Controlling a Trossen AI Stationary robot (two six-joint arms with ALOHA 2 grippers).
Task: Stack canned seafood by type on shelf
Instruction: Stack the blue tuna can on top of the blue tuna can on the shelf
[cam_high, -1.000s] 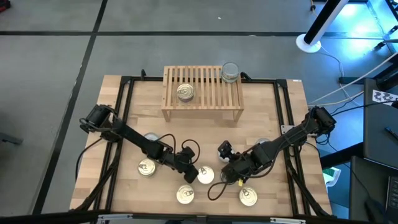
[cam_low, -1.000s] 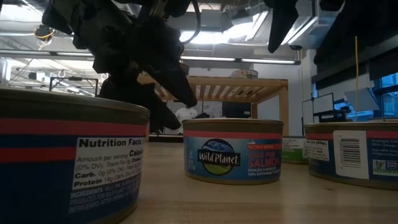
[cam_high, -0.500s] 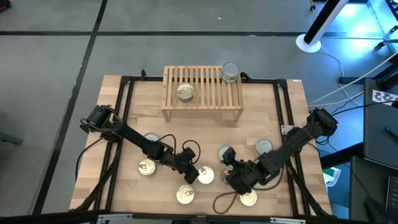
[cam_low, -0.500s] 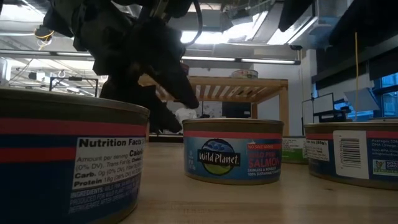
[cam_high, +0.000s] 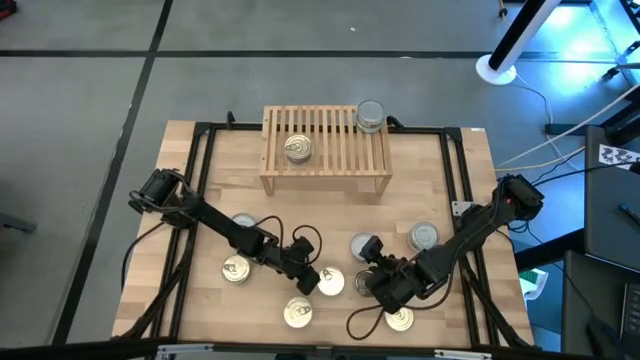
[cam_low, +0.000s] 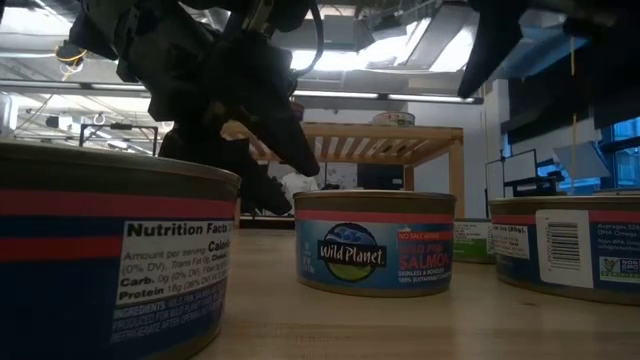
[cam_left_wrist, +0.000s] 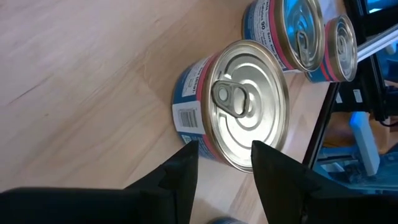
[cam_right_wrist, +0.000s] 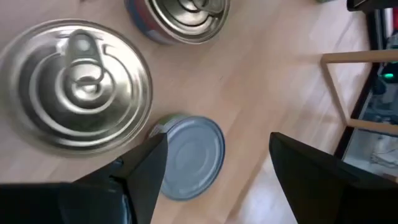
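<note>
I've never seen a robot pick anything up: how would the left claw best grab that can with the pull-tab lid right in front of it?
Probably by the round side wall, from above. The can stands upright on the table, and the left gripper has its fingers apart, but not around the can.

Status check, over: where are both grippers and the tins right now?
Left gripper open beside gold-lidded tin, not gripping. Right gripper open, empty, above silver-grey-lidded tin. Two tins on light-wood slatted shelf. Loose tins crowd both grippers.
</note>
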